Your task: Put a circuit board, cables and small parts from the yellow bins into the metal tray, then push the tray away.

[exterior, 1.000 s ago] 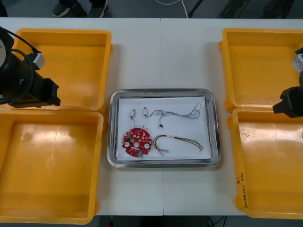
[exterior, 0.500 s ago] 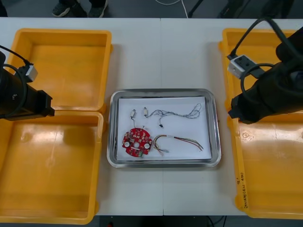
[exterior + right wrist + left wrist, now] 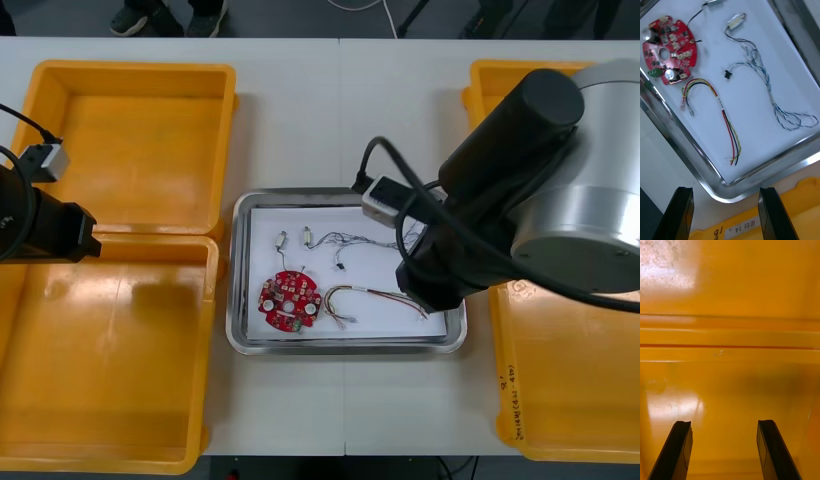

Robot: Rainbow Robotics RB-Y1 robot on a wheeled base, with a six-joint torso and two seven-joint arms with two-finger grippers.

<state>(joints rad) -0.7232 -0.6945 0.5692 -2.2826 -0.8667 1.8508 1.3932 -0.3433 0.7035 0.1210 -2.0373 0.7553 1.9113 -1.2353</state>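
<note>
Beside the right rim of the metal tray (image 3: 677,137) | right gripper (image 3: 725,191) is held spread, empty, tray lying just ahead | left gripper (image 3: 724,427), spread, is parked farther off over yellow bin (image 3: 730,285)

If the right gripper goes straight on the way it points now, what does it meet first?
Probably the cable or white sheet inside the metal tray, just ahead of the open right gripper; depth is unclear.

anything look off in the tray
Nothing stands out. The round red circuit board, red and yellow cable, twisted blue and white cable and small metal parts lie inside the metal tray, none over its rim. Right gripper hovers open at that rim, left gripper over a yellow bin.
</note>
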